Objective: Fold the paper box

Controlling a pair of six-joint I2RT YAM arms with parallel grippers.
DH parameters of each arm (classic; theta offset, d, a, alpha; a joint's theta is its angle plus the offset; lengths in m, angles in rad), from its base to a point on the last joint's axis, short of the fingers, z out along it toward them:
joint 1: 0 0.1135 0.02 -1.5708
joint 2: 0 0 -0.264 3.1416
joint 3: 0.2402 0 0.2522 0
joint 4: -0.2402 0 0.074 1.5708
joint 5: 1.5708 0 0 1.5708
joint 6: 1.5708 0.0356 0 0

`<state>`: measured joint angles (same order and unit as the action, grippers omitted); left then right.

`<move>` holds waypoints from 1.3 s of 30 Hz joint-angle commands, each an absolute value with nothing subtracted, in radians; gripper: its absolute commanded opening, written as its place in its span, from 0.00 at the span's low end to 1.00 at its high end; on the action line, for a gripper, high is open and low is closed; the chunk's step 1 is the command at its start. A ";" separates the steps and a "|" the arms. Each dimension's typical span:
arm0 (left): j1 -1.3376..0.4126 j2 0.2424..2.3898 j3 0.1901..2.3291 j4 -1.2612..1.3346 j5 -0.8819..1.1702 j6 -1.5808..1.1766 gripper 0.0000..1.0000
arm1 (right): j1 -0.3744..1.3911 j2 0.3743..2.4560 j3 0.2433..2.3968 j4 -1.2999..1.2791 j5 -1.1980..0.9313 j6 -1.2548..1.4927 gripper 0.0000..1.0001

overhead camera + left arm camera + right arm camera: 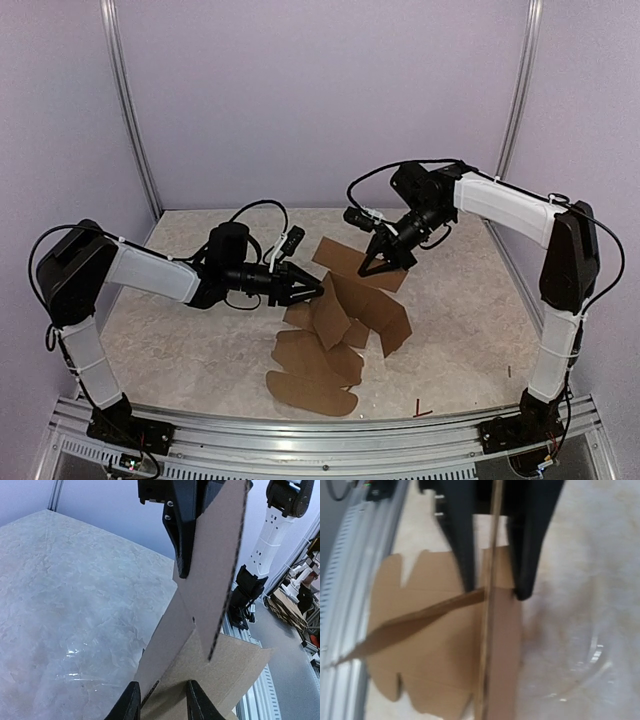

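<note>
Far left of the table (170,340): reaches level toward the middle with the left gripper (316,288), tips at the left edge of the paper box (345,320). From the left wrist, shows a narrow setting, with a folded corner of the brown card between the two fingers (131,704) and close against both. Cannot tell whether clamped or only flanked.

Middle of the table: half raised. Lies flat toward the near edge, with rounded flaps spread on the surface. Stands up behind that in tilted panels, zigzag, with one creased wall turned toward the right edge.

Right of the middle, toward the far edge: comes down from above with the right gripper (374,270), closed on the upper edge of the tallest panel and holding that panel off the surface. From the right wrist, shows the thin card edge running straight between the two dark fingers (457,540), and below it the flat scalloped part of the sheet on the table, next to the metal rail (340,605) at the near edge. Blurred there at the tips. From the left wrist, shows one dark finger (182,535) flat against the lifted panel.

Toward the near right corner: two tiny dark scraps (422,410) on the surface, well apart from the box.
</note>
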<state>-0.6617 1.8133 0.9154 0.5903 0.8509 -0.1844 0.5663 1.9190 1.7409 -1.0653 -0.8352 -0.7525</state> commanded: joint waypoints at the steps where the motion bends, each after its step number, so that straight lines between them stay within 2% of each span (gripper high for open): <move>1: -0.671 1.841 0.943 0.652 0.928 -0.162 0.28 | 0.574 1.961 1.813 -1.197 -1.011 -0.856 0.00; 4: -0.674 1.843 0.937 0.695 0.967 -0.180 0.28 | 0.574 1.986 1.848 -1.275 -1.048 -0.913 0.00; 7: -0.686 1.827 0.931 0.708 0.967 -0.160 0.40 | 0.574 2.000 1.866 -1.312 -1.058 -0.940 0.00; 10: -0.695 1.812 0.940 0.668 0.951 -0.115 0.40 | 0.574 2.001 1.868 -1.314 -1.064 -0.940 0.00; 15: -0.708 1.791 0.956 0.598 0.936 -0.050 0.24 | 0.574 2.004 1.882 -1.306 -1.061 -0.917 0.00; 19: -0.725 1.769 0.964 0.561 0.922 -0.023 0.06 | 0.574 2.007 1.880 -1.263 -1.051 -0.865 0.00; 22: -0.730 1.743 0.953 0.562 0.910 -0.026 0.00 | 0.574 2.005 1.882 -1.243 -1.051 -0.844 0.01; 24: -0.730 1.725 0.941 0.566 0.897 -0.036 0.00 | 0.574 2.000 1.881 -1.224 -1.035 -0.822 0.07; 25: -0.730 1.716 0.931 0.570 0.883 -0.040 0.00 | 0.574 1.996 1.880 -1.212 -1.017 -0.806 0.15; 27: -0.730 1.696 0.917 0.570 0.857 -0.054 0.00 | 0.574 1.988 1.869 -1.202 -0.992 -0.797 0.27; 30: -0.730 1.670 0.897 0.572 0.829 -0.071 0.00 | 0.575 1.970 1.838 -1.184 -0.967 -0.782 0.35; 32: -0.730 1.658 0.889 0.566 0.804 -0.080 0.00 | 0.578 1.951 1.805 -1.134 -0.939 -0.743 0.31; 35: -0.730 1.644 0.871 0.574 0.782 -0.092 0.00 | 0.581 1.934 1.772 -1.099 -0.916 -0.720 0.13; 37: -0.734 1.641 0.862 0.576 0.792 -0.093 0.09 | 0.581 1.928 1.762 -1.098 -0.919 -0.725 0.05; 39: -0.746 1.646 0.871 0.553 0.801 -0.068 0.19 | 0.584 1.925 1.758 -1.106 -0.925 -0.736 0.01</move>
<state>-0.7265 1.6863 0.8742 0.5381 0.8024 -0.0864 0.5739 1.9575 1.7813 -1.1313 -0.9516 -0.7444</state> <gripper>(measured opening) 0.118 0.034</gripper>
